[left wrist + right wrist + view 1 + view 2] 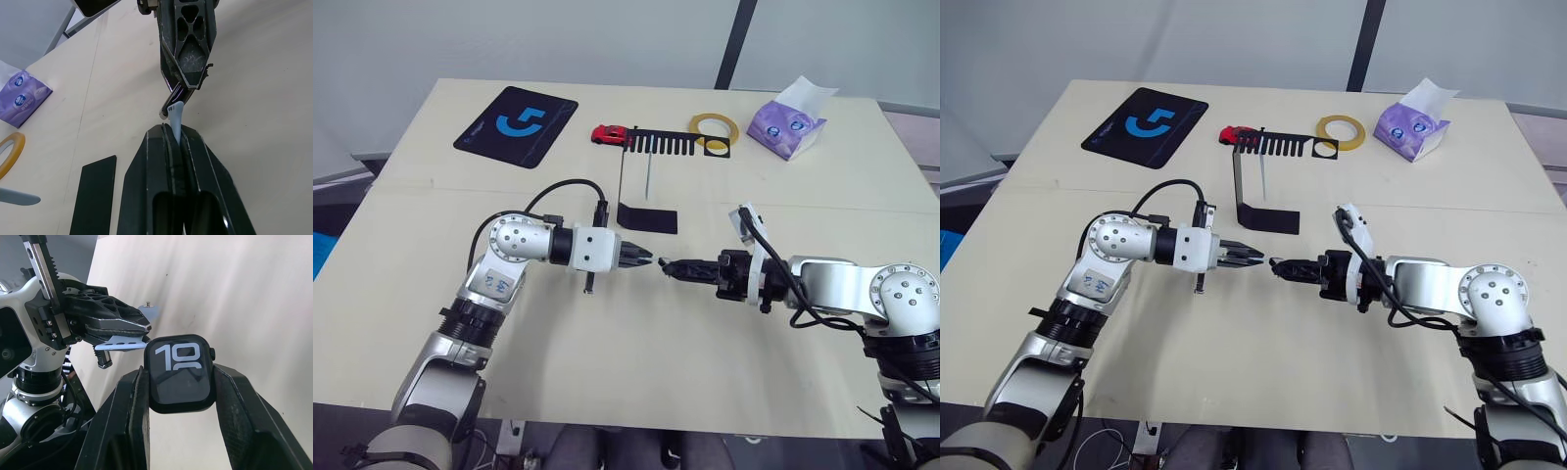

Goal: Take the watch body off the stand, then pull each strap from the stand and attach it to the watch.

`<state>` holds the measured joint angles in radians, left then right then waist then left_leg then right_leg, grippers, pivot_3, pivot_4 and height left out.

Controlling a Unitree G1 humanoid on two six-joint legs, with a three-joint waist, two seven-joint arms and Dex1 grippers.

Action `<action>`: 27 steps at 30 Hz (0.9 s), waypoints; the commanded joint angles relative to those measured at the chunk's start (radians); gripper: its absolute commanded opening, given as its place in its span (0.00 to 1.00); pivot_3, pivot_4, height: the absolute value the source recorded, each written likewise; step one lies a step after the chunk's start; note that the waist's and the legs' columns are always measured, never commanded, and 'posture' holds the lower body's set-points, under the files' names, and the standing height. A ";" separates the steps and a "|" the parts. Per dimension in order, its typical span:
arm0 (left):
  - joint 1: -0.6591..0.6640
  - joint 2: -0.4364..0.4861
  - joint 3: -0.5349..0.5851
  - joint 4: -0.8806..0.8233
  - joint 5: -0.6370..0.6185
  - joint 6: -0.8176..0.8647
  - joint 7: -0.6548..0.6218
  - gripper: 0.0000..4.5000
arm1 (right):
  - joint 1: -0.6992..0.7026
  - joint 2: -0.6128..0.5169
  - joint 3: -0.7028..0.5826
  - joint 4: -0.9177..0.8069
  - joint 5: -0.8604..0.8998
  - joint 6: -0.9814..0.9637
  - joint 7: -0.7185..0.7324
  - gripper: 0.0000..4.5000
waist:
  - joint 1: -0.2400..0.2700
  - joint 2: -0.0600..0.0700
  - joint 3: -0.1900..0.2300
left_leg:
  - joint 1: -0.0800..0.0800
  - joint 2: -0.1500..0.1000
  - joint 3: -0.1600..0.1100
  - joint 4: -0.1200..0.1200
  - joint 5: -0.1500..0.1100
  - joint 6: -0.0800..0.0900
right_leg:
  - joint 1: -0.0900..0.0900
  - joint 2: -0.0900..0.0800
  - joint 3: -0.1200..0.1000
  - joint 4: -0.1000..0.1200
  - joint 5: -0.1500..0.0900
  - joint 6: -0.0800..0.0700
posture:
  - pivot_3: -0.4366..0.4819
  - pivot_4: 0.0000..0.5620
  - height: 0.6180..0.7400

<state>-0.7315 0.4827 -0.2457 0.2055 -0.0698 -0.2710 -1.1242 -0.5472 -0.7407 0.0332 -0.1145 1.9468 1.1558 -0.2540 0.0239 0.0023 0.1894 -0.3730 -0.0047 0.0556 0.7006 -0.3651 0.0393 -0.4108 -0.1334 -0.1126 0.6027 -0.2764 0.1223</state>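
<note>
Here, low in the centre of the frame, I have the two end effectors nose to nose just above the pale tabletop [636,372]. My left end effector [644,260] is clenched on one strap [175,117], the pale grey-blue strip poking out past its fingertips. My right end effector [672,267] is grasping the watch body [181,373] between its two fingers, the dark screen with its white digits facing the wrist camera. In the right wrist view I see the strap's free end touching the side of the watch body or just beside it; I cannot tell whether it is seated.

Just behind the end effectors, mid-frame, the stand [646,217] rests on its flat black base, with its thin upright rising to the comb-toothed top bar. I cannot make out a second strap on it.

Farther back, in the upper part of the frame, a red toy car [609,134] sits just left of the comb bar, and a roll of yellow tape [714,125] lies just right of it. A black mat with a blue logo [517,125] lies at the upper left, and a purple tissue pack [787,123] is at the upper right.
</note>
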 commanded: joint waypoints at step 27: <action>-0.009 -0.001 0.001 -0.021 0.001 -0.015 0.009 0.00 | -0.017 0.002 -0.041 -0.023 0.025 -0.012 0.004 0.33 | 0.000 0.000 0.000 | 0.000 0.000 0.000 0.000 0.000 0.000 | 0.000 0.000 0.000 0.000 0.000 0.000 | 0.48 0.27 0.98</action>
<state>-0.7316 0.4825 -0.2457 0.2064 -0.0697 -0.2726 -1.1229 -0.5472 -0.7403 0.0329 -0.1143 1.9468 1.1559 -0.2541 0.0238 0.0023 0.1894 -0.3731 -0.0047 0.0556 0.7006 -0.3650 0.0394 -0.4108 -0.1334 -0.1126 0.6027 -0.2764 0.1222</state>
